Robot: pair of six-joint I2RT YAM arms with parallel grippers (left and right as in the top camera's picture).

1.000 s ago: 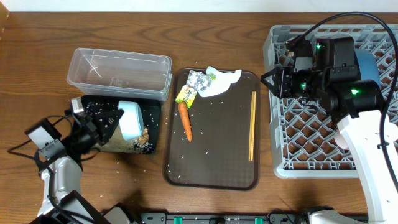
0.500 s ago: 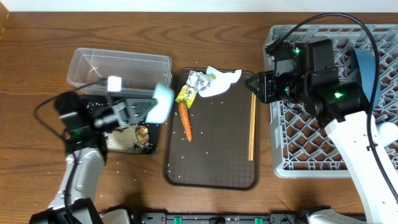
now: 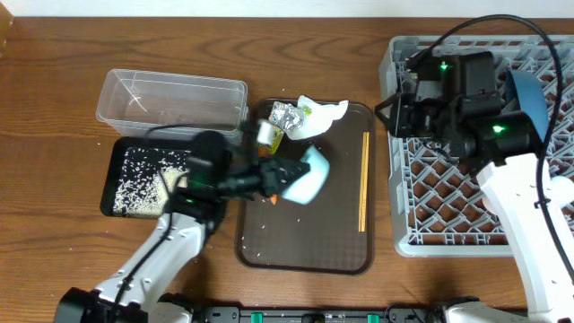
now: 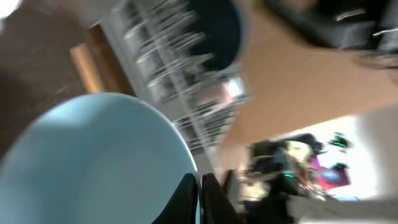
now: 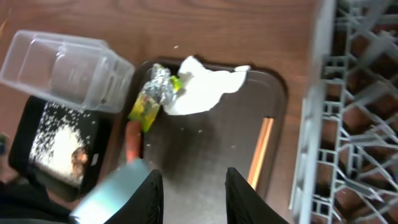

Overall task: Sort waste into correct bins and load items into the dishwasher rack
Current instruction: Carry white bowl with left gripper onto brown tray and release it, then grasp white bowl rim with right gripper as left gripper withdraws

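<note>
I read the step in hand as loading: the dishwasher rack [image 3: 448, 206], a grey plastic crate of open lattice and pegs, fills the right of the overhead frame. It holds the dark blue plate [image 3: 529, 94] on edge at upper right.

The brown serving tray [image 3: 332, 233], smooth with rounded corners, sits at centre. Left of it are the clear plastic tub [image 3: 170, 99], thin-walled and glossy, and below that the shallow black tray [image 3: 121, 170], speckled with white rice grains [image 3: 143, 175].

My left gripper [image 3: 291, 175] is clamped tight on the small light blue bowl [image 3: 309, 177], a smooth rounded thing lying tilted over the serving tray's middle. The left wrist view is too blurred to show more.

My right gripper [image 3: 395, 117] hangs over the rack's left edge, fingers partly apart with nothing between them.

Next I would need to set the bowl down on the serving tray. The right arm must then come over to take it.

Waste left on the tray's top edge: crumpled white paper [image 3: 321, 115], soft and creased, silver foil [image 3: 285, 114], and a yellow-green wrapper [image 5: 144, 106].
</note>
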